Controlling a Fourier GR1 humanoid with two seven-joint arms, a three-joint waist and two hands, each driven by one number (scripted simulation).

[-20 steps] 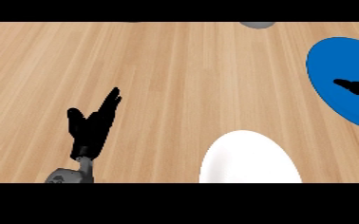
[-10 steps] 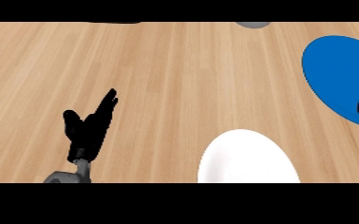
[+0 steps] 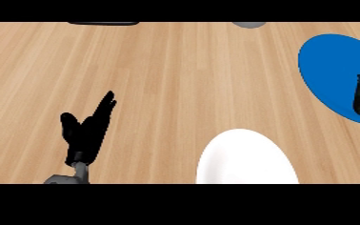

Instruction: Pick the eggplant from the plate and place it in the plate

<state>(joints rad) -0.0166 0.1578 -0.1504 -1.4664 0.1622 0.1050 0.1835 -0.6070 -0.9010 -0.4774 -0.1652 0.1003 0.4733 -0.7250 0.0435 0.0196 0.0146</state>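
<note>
My left hand (image 3: pixel 85 134) rests open at the lower left of the head view, fingers pointing up and away over bare wood. A blue plate (image 3: pixel 325 74) lies at the right edge, cut off by the frame. A white plate (image 3: pixel 243 159) lies at the bottom centre, with nothing on its visible part. A dark sliver (image 3: pixel 356 95) stands at the right edge over the blue plate; it looks like part of my right hand, but too little shows to be sure. No eggplant is visible.
The wooden counter (image 3: pixel 183 76) fills the view. A flat dark object (image 3: pixel 104 23) and a small grey object (image 3: pixel 249 24) peek in at the far edge.
The dark shape over the blue plate had almost left the view half a second ago and now shows more at the right edge. My left hand and both plates have drifted slightly left.
</note>
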